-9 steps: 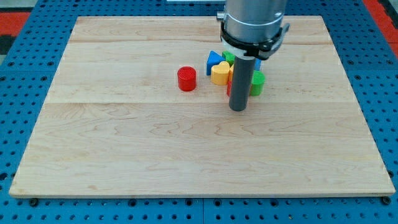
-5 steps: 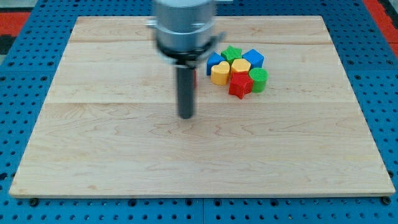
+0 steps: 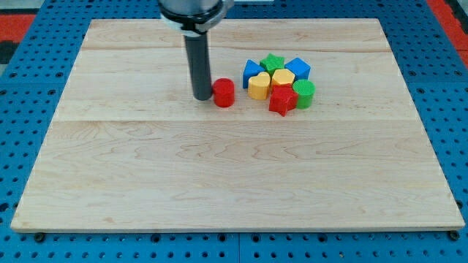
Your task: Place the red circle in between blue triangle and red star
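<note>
Resting on the wooden board [image 3: 131, 183], my tip [image 3: 201, 97] sits just to the view's left of the red circle [image 3: 224, 93], touching it or nearly so; I cannot tell which. I am a bare rod with nothing to open or close, and I hold nothing.

To the view's right of my tip, beyond the red circle, the cluster lies close-packed: blue triangle [image 3: 251, 71] and yellow heart [image 3: 258, 85] nearest, red star [image 3: 282, 100] lower right, with a green star [image 3: 273, 62], a yellow block [image 3: 283, 77], a blue block [image 3: 298, 68] and a green block [image 3: 304, 93] behind.

I judge the circle a small, rigid, light piece that slides easily and, being round, will slip sideways off an off-centre push. Contact should stay on its left side, square to its middle.
</note>
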Controlling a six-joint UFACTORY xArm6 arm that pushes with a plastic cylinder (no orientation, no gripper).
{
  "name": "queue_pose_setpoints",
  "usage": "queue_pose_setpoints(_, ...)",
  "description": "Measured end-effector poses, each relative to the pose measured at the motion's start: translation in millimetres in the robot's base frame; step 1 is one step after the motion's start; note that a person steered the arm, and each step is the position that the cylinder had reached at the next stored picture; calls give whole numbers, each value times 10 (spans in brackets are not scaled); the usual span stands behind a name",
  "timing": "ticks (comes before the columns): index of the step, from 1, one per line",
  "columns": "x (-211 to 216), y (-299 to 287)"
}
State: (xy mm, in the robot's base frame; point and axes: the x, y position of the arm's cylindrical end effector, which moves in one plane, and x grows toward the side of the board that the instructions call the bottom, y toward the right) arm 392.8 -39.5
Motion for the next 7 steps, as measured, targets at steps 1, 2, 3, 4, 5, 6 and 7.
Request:
queue_pose_setpoints(1,0,169)
queue_pose_setpoints(2,43,148)
queue_pose_setpoints(3,73,133)
queue_pose_setpoints(4,24,170)
queue_pose_setpoints(5,-147,505)
queue_pose_setpoints(6,-54,471)
queue_pose_setpoints(7,373,-134)
